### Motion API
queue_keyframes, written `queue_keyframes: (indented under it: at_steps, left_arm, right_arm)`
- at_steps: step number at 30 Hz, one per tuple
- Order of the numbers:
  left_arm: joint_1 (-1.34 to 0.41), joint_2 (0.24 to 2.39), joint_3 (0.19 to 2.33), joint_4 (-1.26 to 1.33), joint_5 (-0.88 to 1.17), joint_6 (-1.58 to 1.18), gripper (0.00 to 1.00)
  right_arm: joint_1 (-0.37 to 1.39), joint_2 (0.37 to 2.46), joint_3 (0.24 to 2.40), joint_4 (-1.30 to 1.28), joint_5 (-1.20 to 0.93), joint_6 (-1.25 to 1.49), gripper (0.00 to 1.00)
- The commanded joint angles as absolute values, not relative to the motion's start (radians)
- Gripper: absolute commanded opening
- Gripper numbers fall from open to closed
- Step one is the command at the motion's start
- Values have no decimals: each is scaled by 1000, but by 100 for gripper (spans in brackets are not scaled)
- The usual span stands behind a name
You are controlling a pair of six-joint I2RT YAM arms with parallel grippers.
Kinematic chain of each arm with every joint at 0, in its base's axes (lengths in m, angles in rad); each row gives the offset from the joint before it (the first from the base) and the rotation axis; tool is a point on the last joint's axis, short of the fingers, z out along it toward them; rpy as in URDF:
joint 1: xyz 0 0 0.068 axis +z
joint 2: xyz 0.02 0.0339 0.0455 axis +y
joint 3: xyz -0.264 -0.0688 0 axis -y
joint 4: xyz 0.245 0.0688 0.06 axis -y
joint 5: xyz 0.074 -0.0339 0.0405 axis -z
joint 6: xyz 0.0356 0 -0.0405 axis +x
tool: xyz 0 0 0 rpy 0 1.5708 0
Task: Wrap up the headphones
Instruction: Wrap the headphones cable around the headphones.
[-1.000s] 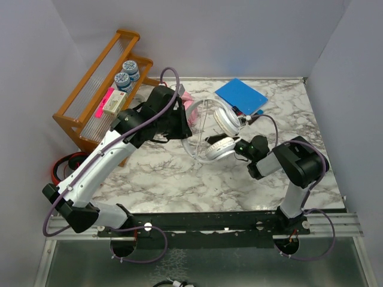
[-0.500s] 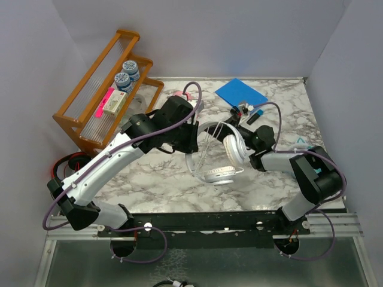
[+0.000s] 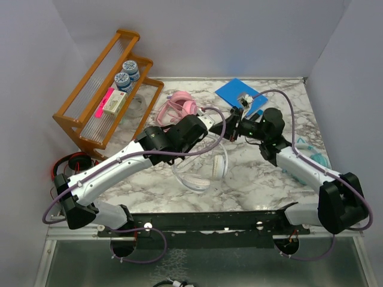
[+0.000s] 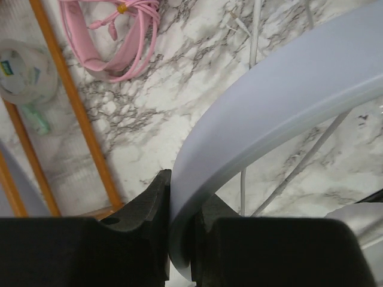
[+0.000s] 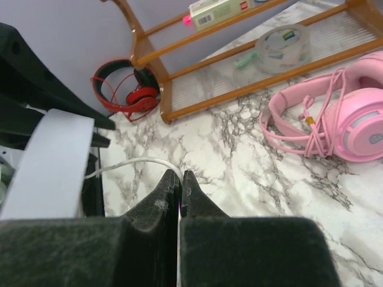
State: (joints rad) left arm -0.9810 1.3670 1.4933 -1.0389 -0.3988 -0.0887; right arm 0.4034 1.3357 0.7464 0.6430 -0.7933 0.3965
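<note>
Top view:
- My left gripper (image 3: pixel 210 128) is clenched on the headband of the white headphones (image 3: pixel 218 166). Their cups lie mid-tabletop (image 3: pixel 257 179), toward the near edge.
- My right gripper (image 3: pixel 232 128) has its jaws pressed together, just beside the left one.
- The pink headphones (image 3: pixel 179 107) are near the far edge.
- The teal headphones (image 3: pixel 314 158) are at the right edge.
- The blue pad (image 3: pixel 239 94) is by the far edge.
- The wooden rack (image 3: pixel 99 89) is at the far-left corner.
- The red-and-black headphones (image 3: pixel 72 162) are beyond the left edge.

Left wrist view:
- My fingers (image 4: pixel 149 197) pinch the white band from both sides.
- The pink headphones, cable bundled, lie beside the rack rail.

Right wrist view:
- My jaws are closed tip to tip.
- A white cable (image 5: pixel 137 162) curves up to the tips. I cannot tell whether it is nipped.
- The pink headphones lie to the right.
</note>
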Motion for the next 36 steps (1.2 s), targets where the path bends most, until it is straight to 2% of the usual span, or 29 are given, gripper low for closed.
queue_keyframes:
  at_steps: [1,11,24,27,31,36]
  left_arm:
    - [-1011,1329,1462,-919,-570,122,0]
    - [-1018,1257,1386,-757,-677,367,0]
    - [-1022,1199,1244,-551,-806,569,0]
    - [-1022,1210,1230,-528,-817,572,0]
    - [-1022,1235,1212,-500,-837,551,0]
    - [-1022,1265,1205,-440,-893,493,0]
  right_arm:
    - [399,1271,822,282,-855,252,0]
    - [400,1236,1010,-139,-833,140,0]
    - [399,1186,1117,-350,-914,121,0]
    - [400,1171,1094,-304,-1004,191,0]
    - [400,1157,1020,-100,-1112,367,1]
    - [399,1175,955,55,-1155,523,1]
